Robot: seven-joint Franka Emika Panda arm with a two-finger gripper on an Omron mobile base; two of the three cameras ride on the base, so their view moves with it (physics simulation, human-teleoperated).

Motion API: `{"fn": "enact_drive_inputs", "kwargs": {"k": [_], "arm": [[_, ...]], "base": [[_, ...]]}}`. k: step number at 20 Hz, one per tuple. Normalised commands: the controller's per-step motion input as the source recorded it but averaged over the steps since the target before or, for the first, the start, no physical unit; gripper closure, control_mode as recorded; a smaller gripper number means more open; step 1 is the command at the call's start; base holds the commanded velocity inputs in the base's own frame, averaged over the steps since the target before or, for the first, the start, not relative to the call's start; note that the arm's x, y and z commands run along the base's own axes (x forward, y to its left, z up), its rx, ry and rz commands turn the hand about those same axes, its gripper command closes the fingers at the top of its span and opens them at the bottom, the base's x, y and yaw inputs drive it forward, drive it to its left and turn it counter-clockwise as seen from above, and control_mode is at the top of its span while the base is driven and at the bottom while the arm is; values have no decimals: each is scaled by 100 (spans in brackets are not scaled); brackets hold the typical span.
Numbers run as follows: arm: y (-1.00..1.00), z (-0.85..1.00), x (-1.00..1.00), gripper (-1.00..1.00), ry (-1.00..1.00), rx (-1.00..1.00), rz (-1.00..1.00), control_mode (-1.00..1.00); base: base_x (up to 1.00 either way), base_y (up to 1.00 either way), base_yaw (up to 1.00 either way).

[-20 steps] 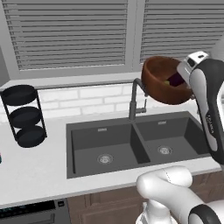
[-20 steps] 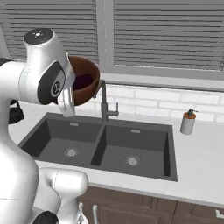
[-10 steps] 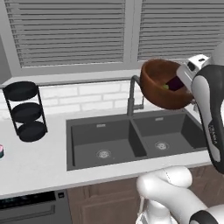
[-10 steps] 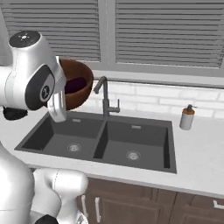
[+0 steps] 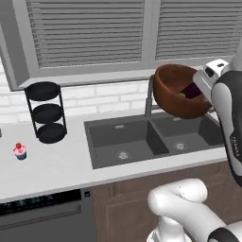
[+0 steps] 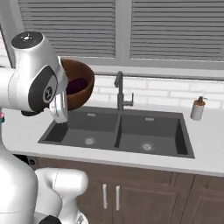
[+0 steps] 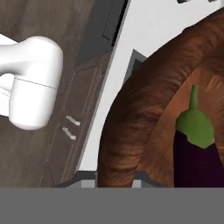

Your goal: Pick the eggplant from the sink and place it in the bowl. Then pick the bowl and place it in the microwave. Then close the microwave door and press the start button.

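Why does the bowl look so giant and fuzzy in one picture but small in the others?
Hand view: the camera sits right against the bowl, so it looms, its wood grain smeared, the eggplant cut off at the edge. Left base view: the bowl is farther and sharper. Right base view: the dark patch inside it is the eggplant.

Glossy white rounded arm [image 6: 30, 78] segments with dark grey joint discs and a bulbous white base [image 5: 184, 201].
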Motion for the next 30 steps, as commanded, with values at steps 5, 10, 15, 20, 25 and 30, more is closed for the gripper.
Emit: {"fn": "enact_drive_inputs", "kwargs": {"k": [5, 10, 15, 20, 25, 30], "arm": [[0, 0, 0, 100, 0, 0, 0, 100], [0, 0, 0, 100, 0, 0, 0, 100], [0, 0, 0, 100, 0, 0, 0, 100], [0, 0, 0, 100, 0, 0, 0, 100], [0, 0, 0, 100, 0, 0, 0, 100], [0, 0, 0, 100, 0, 0, 0, 100]], "base": [[-30, 100, 52], [0, 97, 76], [0, 83, 79], [-6, 86, 63], [28, 100, 17], [39, 75, 7]]}}
